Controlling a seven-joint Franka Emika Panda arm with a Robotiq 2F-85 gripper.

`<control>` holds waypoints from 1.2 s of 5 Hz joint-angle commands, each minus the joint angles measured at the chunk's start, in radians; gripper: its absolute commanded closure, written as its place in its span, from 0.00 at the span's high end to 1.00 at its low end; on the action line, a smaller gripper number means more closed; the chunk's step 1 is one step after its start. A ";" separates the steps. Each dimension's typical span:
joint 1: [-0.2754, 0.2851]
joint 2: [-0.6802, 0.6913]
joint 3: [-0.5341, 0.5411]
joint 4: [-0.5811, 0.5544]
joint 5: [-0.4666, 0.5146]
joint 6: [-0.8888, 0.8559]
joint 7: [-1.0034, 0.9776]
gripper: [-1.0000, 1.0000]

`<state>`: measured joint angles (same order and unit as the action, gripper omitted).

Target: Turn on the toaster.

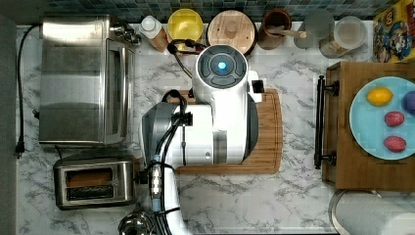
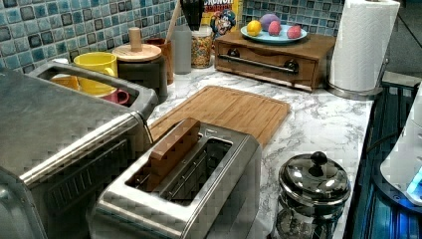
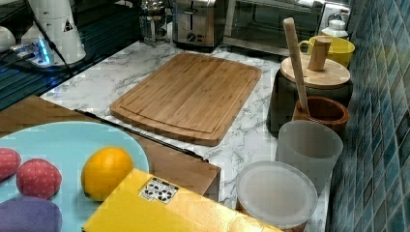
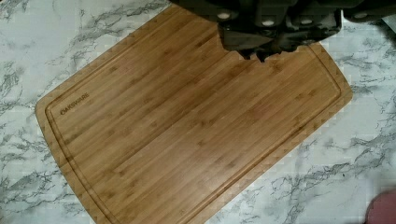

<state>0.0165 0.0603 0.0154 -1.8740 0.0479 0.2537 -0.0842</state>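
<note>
The gripper (image 4: 261, 49) hangs above the cutting board (image 4: 196, 121), fingers pressed together on nothing. Beyond the cutting board's corner stands the toaster (image 1: 95, 183), one slot filled, beside the toaster oven (image 1: 83, 81).

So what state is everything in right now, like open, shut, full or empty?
Toaster: one slot holds a brown slice, the other is empty.
Toaster oven: door shut.
Cutting board: bare.
Blue plate: holds a yellow, a purple and two pink fruits.
Wooden drawer: shut.
Dark canister: wooden lid on.
Glass pot: lid on.
Gripper: above the board, holding nothing.
</note>
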 commanded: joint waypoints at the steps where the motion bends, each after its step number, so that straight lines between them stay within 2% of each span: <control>1: 0.004 0.000 0.005 0.000 0.000 0.003 -0.020 0.00; 3: 0.051 -0.145 0.070 -0.217 0.024 0.155 -0.227 0.00; 6: 0.065 -0.250 0.134 -0.420 0.135 0.256 -0.434 0.00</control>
<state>0.0479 -0.1370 0.1699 -2.2363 0.1251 0.4968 -0.4131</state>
